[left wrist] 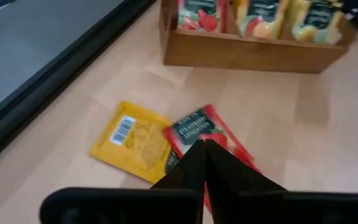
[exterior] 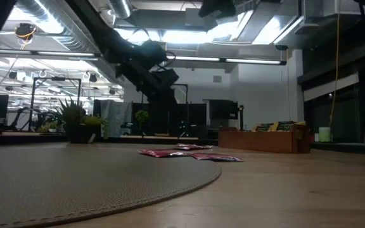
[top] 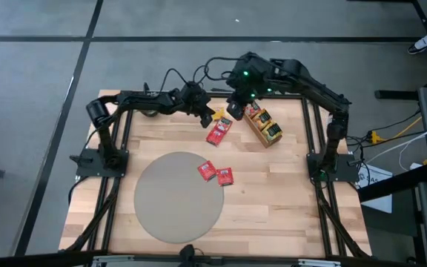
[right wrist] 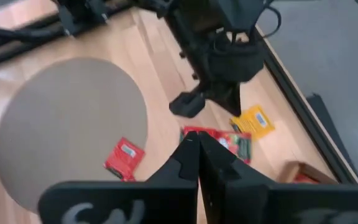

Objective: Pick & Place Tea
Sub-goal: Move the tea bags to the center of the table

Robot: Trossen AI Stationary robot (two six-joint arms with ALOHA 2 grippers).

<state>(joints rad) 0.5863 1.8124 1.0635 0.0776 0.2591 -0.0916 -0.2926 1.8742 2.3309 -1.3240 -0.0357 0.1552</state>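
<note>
- The step is judged to be picking up a tea packet; a lift straight up is advised, so that the stacked packets are not dragged.
- The left gripper [top: 204, 116] is fully closed, at twelve o'clock on the table [top: 288, 200], above the yellow packet [left wrist: 131, 139] and the red packet [left wrist: 199, 129]; whether anything is pinched cannot be told.
- The right gripper [right wrist: 197, 144] is closed and empty, high above the table, left of the tray [top: 264, 126].
</note>
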